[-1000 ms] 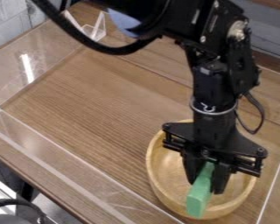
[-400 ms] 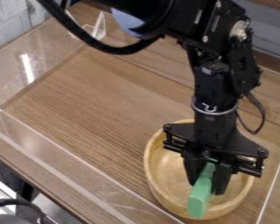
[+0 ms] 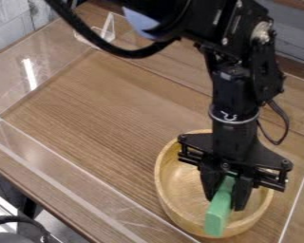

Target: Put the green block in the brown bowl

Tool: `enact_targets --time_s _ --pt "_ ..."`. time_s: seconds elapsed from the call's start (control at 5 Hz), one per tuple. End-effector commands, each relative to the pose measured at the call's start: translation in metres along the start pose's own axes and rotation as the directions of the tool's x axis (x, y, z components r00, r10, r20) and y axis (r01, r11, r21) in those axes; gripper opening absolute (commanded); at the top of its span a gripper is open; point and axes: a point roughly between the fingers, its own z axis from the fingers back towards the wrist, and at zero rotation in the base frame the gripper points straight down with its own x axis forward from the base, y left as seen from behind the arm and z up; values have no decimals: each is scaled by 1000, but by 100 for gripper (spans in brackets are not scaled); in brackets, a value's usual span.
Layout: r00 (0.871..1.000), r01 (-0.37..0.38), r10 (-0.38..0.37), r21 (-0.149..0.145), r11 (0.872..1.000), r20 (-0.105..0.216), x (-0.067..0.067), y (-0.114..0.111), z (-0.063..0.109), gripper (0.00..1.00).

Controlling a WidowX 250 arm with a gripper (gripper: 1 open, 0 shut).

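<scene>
The brown bowl (image 3: pixel 178 199) sits on the wooden table at the lower right, a round light-wood dish with a thick rim. My black gripper (image 3: pixel 224 196) points almost straight down into it and is shut on the green block (image 3: pixel 219 214). The block sticks out toward the front from the fingers, its near end over the bowl's front rim. Whether that end touches the rim I cannot tell. The arm hides the bowl's back part.
The wooden table (image 3: pixel 104 114) is ringed by clear plastic walls (image 3: pixel 41 157) at the left and front. The black arm (image 3: pixel 237 66) with its cables reaches in from the top. The table's front edge runs across the lower left.
</scene>
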Motion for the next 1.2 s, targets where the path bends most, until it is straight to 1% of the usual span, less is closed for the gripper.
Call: enact_targets --time_s 0.0,0.2,0.4,1.0 --pt "1000 4 -3 -19 1000 30 6 -6 9 0" --pt "1000 4 -4 -20 1000 28 7 -5 14 100" --pt "1000 3 -3 -22 1000 25 8 -3 17 100" --pt "999 -8 9 -24 1000 37 20 13 27 100"
